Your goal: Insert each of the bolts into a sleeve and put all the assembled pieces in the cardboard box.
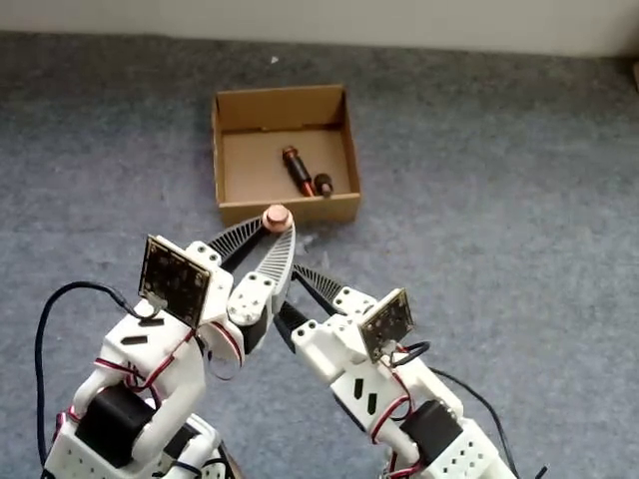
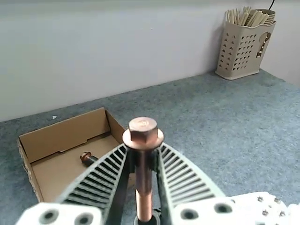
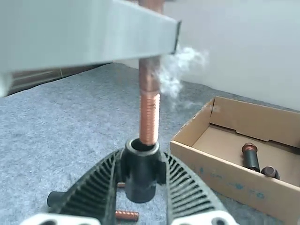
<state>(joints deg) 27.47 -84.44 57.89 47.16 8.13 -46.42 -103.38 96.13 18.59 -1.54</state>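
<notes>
The left gripper (image 2: 143, 150) pinches an upright bolt (image 2: 143, 135) below its head. The right gripper (image 3: 141, 160) clamps a black sleeve (image 3: 140, 182). The bolt's threaded tip sits in the sleeve mouth, just near of the box (image 1: 285, 106). The box holds two assembled pieces (image 1: 297, 170).

Glossy coppery metal bolt (image 2: 143, 135), matt black sleeve (image 3: 139, 171)

The left arm (image 1: 165, 344) and right arm (image 1: 334, 354) are made white, with black motors (image 1: 112, 424), red wires (image 1: 384, 414) and ribbed grey fingers (image 1: 280, 261).
</notes>
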